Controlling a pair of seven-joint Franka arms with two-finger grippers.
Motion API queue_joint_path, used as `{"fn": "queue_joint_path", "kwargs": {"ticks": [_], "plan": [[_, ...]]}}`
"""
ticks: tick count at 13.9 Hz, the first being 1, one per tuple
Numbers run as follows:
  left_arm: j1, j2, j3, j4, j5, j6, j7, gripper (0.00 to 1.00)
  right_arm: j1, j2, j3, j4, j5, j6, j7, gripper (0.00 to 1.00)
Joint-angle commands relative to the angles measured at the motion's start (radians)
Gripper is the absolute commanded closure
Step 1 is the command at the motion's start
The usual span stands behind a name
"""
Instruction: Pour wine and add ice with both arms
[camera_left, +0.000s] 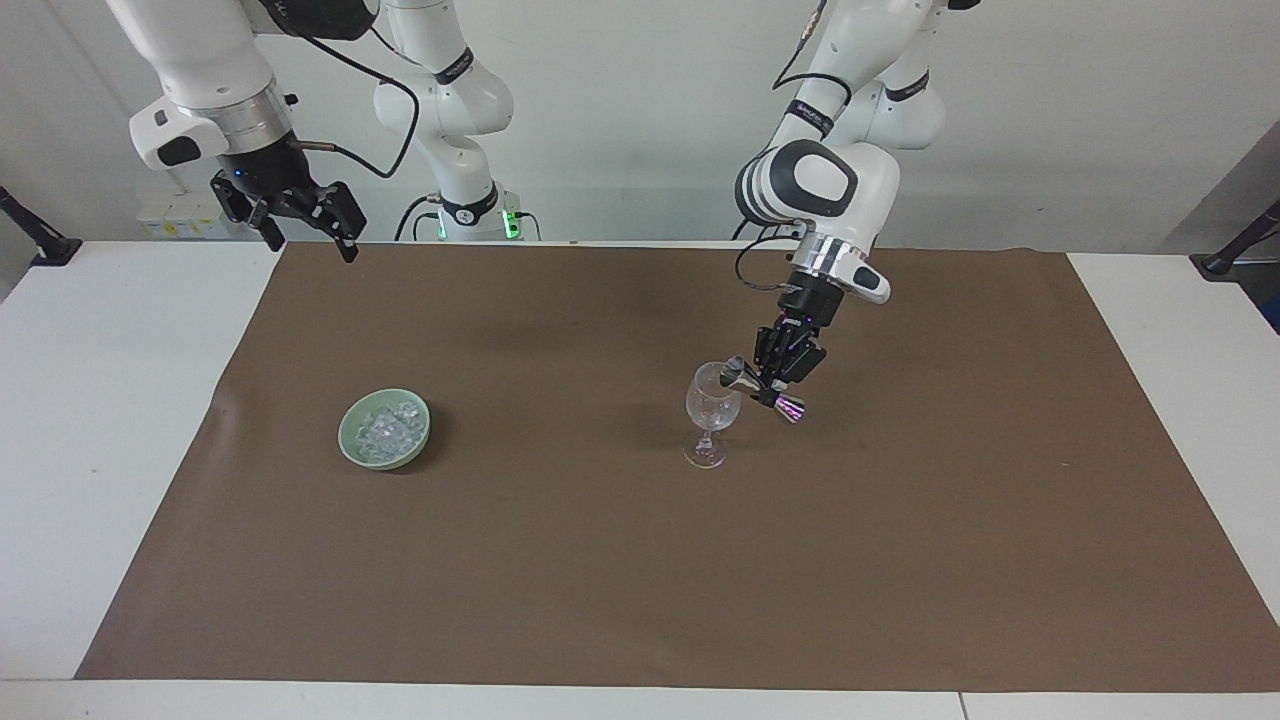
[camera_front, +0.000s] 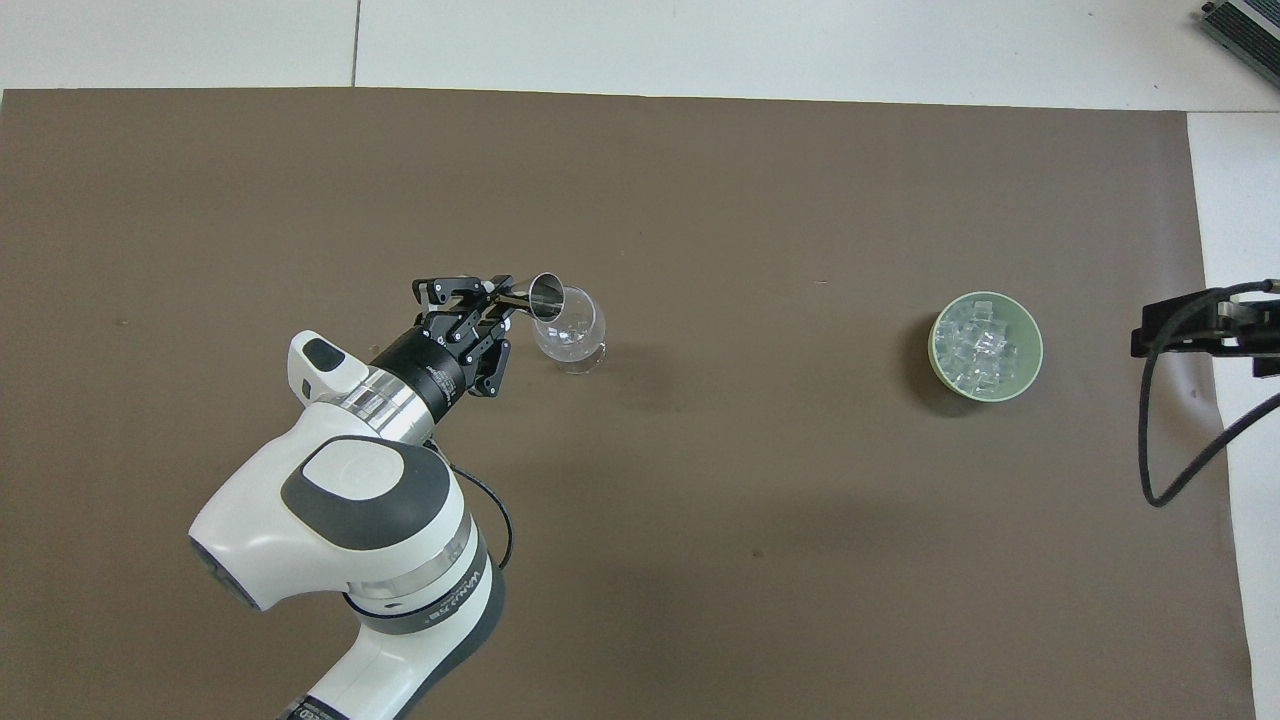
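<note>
While left tool (camera_left: 770, 392) tips a jigger (camera_left: 760, 392), no writing is legible.

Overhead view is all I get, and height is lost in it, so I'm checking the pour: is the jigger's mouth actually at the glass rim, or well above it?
Observer: At the rim. In the facing view the tilted jigger has its mouth at the lip of the glass.
Operator: Is the glass standing upright?
Observer: Yes, upright on its foot on the brown mat.
Operator: My view cuts off the right gripper. Where is it?
Observer: The right gripper waits open in the air over the mat's right edge at the right arm's end, away from the bowl of ice.
</note>
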Motion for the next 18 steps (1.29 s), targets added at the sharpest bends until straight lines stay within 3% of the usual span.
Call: {"fn": "queue_joint_path", "kwargs": {"ticks": [1, 18], "plan": [[-0.027, 0.014, 0.012, 0.020, 0.016, 0.040, 0.014, 1.00, -0.010, -0.023, 0.005, -0.022, 0.023, -0.010, -0.016, 0.00], [-0.027, 0.003, 0.013, 0.034, 0.019, 0.071, 0.092, 1.00, -0.010, -0.023, 0.005, -0.022, 0.023, -0.010, -0.016, 0.00]]}}
